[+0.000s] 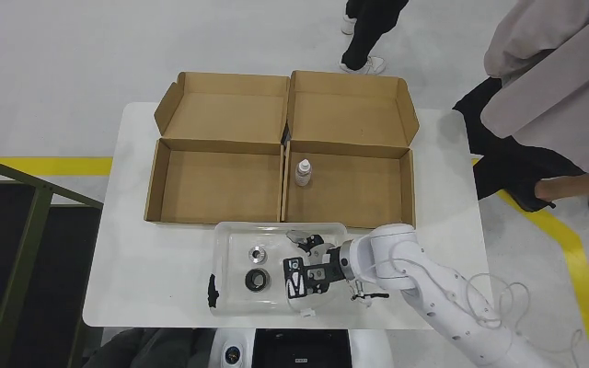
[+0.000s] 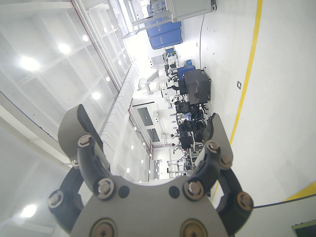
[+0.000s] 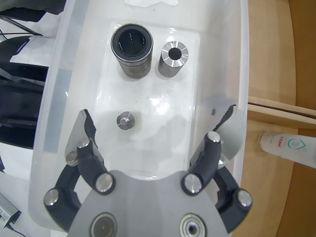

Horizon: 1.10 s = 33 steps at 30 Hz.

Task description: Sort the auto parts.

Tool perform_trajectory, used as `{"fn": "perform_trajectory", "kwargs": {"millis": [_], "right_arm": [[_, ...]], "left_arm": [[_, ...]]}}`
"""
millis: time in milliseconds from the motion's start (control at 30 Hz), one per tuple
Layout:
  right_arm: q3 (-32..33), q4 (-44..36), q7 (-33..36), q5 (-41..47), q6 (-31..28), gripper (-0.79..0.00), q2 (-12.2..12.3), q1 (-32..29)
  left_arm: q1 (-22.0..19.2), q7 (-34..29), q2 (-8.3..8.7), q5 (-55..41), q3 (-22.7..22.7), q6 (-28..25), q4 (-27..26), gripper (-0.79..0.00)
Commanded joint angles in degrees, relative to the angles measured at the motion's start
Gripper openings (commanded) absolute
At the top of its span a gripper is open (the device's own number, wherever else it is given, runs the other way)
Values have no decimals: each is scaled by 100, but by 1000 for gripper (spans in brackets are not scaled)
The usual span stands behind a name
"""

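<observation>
Three are left in the tub [image 1: 221,241] at the table's [image 1: 129,276] near edge: bearing [image 3: 131,50], sleeve [image 3: 173,59], small fitting [image 3: 126,120]. One bottle [image 1: 302,171] is boxed. Right gripper [image 3: 158,113] and left gripper [image 2: 147,113] are held spread.

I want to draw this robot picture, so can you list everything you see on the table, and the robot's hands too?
table: 1, white, under everything
cardboard boxes: 2, brown, open, side by side at the table's far side
bottle: 1, white, in the right box, close to the wall next to the left box
clear bin: 1, see-through plastic, in front of the boxes
dark cylinder: 1, dark grey metal, hollow, in the bin
silver cylinder: 1, shiny, with a hole in its end, beside the dark one
small part: 1, silver, on the bin floor, apart from the two cylinders
right hand: 1, grey and black, open, over the bin
left hand: 1, grey and black, open, pointing out at the room
</observation>
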Motion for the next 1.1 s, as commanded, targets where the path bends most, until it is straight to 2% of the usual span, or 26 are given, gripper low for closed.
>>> {"fn": "perform_trajectory", "kwargs": {"millis": [0,300,833,1067], "right_arm": [[-37,36,37,-29,15,0,-3,17],[-233,152,288,-166,41,0,-16,88],[-522,221,518,-278,103,-172,-44,150],[-645,273,541,-297,109,-422,-63,177]], "left_arm": [[0,0,0,0,0,0,0,0],[0,0,0,0,0,0,0,0],[0,0,0,0,0,0,0,0],[0,0,0,0,0,0,0,0]]}}
